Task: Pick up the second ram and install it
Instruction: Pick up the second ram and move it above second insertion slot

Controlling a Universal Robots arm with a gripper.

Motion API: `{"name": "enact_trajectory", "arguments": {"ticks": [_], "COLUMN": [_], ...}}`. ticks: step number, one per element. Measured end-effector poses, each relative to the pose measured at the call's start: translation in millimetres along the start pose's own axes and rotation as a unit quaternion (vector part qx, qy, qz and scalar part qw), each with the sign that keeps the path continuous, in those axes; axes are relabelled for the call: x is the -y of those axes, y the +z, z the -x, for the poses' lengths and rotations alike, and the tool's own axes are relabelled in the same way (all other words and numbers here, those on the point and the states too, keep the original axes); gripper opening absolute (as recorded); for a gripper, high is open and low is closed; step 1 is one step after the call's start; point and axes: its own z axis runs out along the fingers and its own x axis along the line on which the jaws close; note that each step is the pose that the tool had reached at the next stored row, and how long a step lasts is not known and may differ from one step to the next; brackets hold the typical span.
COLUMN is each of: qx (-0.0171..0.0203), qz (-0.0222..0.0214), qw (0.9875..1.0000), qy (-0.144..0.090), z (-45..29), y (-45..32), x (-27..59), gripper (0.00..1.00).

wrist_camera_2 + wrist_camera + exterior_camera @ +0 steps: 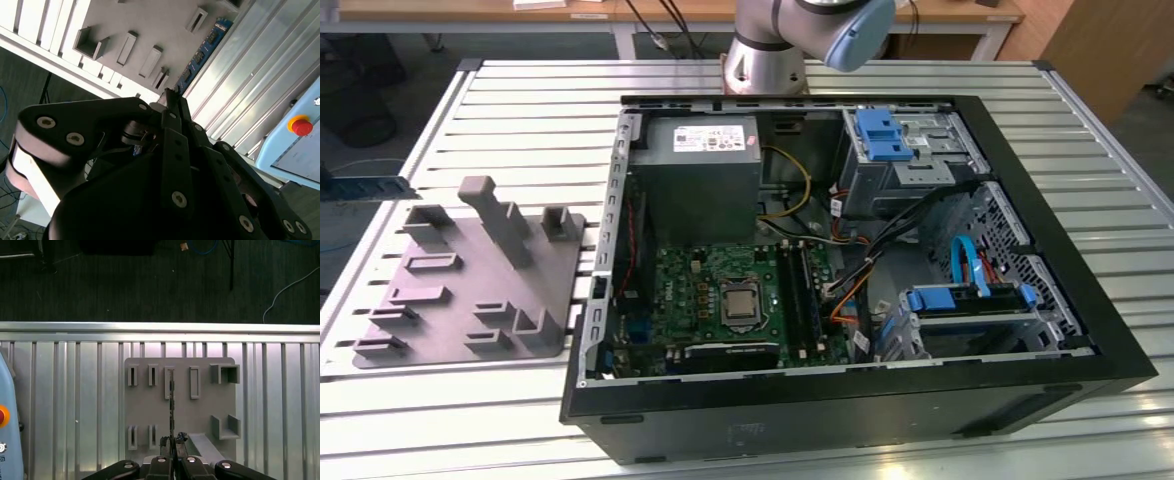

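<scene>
Gripper is clamped on the second ram, which is held edge-on over the grey fixture and its slots. The open PC case, well apart, has the motherboard inside.

- A silver table made of long metal strips is carrying everything.
- 1 grey plastic holder with slots is lying flat on it, at the exterior view's left.
- 1 big black computer box is sitting open just beside the holder.
- The robot arm's round foot is standing behind the box.
</scene>
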Motion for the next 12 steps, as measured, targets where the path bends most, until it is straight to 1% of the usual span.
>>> {"name": "enact_trajectory", "arguments": {"ticks": [2, 4, 12], "qx": [0.0, -0.0003, -0.0006], "qz": [-0.0001, -0.0001, -0.0001], "qw": [1.0, 1.0, 1.0], "qy": [0.0, 0.0, 0.0], "z": [0.0, 0.1, 0.7], "y": [0.1, 0.0, -0.1], "x": [2.2, 7.0, 33.1], "gripper": [0.14, 0.14, 0.14]}}
